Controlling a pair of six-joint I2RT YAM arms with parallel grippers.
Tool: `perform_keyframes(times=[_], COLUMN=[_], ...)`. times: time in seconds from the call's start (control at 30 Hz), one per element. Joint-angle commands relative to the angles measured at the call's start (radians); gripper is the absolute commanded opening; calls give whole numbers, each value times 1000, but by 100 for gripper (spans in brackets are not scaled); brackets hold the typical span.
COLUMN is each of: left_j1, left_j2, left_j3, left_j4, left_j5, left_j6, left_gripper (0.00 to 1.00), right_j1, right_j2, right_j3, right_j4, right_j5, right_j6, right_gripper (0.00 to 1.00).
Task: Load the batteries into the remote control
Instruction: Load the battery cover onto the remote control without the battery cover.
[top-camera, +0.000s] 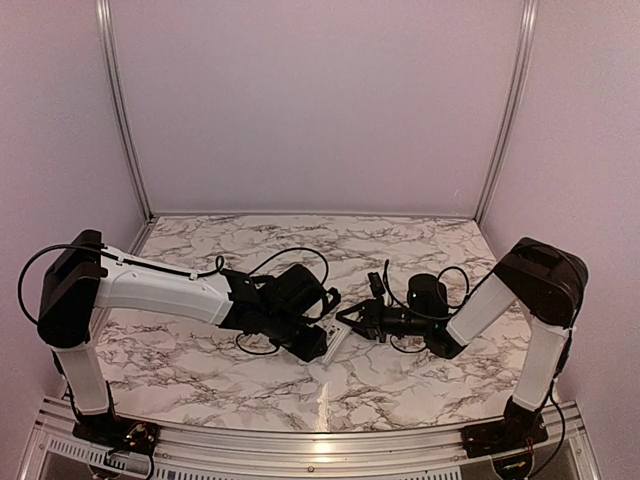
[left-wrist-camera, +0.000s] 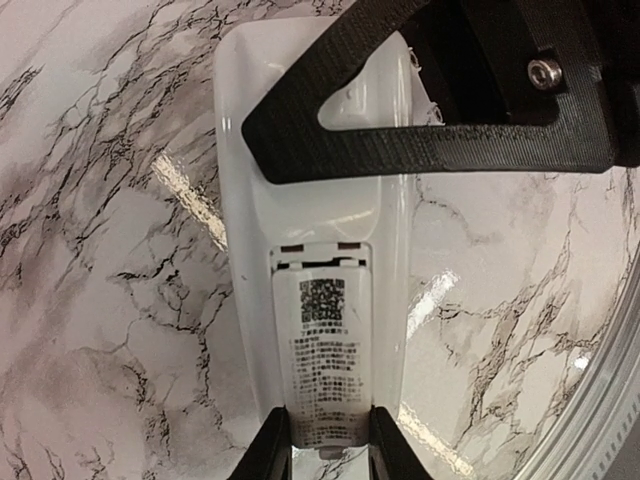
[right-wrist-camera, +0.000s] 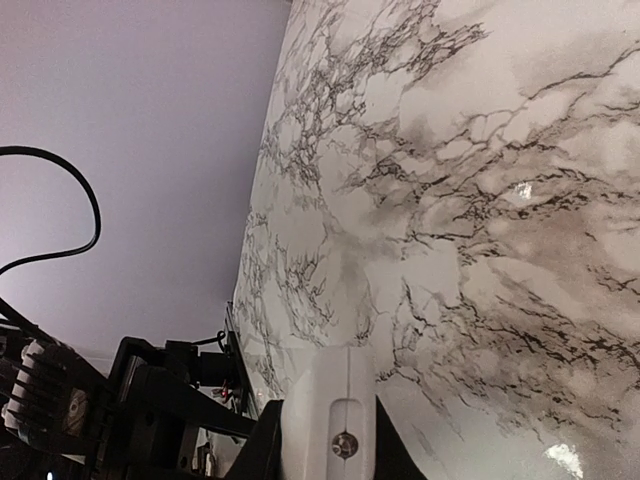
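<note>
Both tools clamped: left gripper on remote control's labelled battery cover; right gripper on opposite end; uneven pull could twist it loose.

Remote control end under right hand

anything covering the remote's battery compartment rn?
Yes. The labelled white cover panel sits loose over the back of the slim white rectangular remote control, and the left gripper clamps the panel. No batteries visible in any view.
</note>
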Motion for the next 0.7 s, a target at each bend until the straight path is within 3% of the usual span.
perform_keyframes(times=[0.0, 0.67], left_j1=[11, -4], left_j2=[-12, -47], left_j3=[-28, -13], left_j4=[10, 23], left_j5=[6, -44], left_j6=[12, 49], left_gripper=[24, 23], right_j1=[-11, -7], right_j2=[-7, 18], right_j3=[3, -7], right_j4=[87, 51], right_j5=[-46, -17], right_j6=[29, 36], right_gripper=[0, 0])
